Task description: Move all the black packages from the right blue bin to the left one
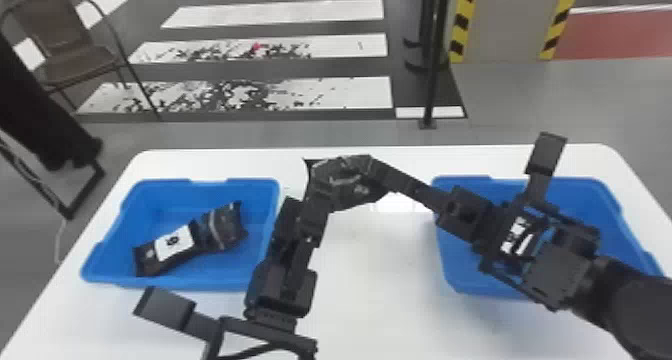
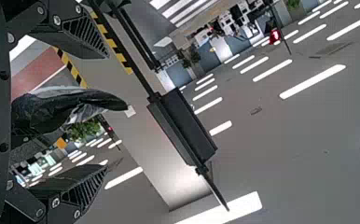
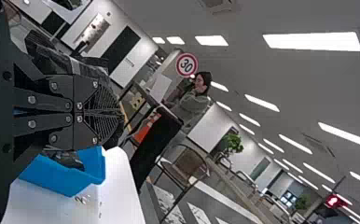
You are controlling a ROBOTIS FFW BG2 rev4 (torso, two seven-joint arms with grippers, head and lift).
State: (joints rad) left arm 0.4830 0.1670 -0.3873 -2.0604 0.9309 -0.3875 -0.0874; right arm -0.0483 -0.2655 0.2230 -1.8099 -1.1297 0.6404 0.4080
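Head view: handover time! Black package [image 1: 345, 186] up between left gripper [image 1: 315, 204] and right gripper [image 1: 374, 176], towards the bench's [image 1: 375, 289] far edge; labelled package [image 1: 215, 229] inside the left bin [image 1: 170, 196].

Left wrist: fingers apart, package between; close next.

Right wrist: fingers together, seemingly clamped on the package; release only after the left grips.

Left bin [image 1: 165, 196] and right bin [image 1: 462, 269] on the table [image 1: 390, 304] — package [image 1: 182, 238] in the left one, chair [image 1: 80, 64] behind, left.

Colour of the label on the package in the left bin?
The label is white, clearest in the head view.
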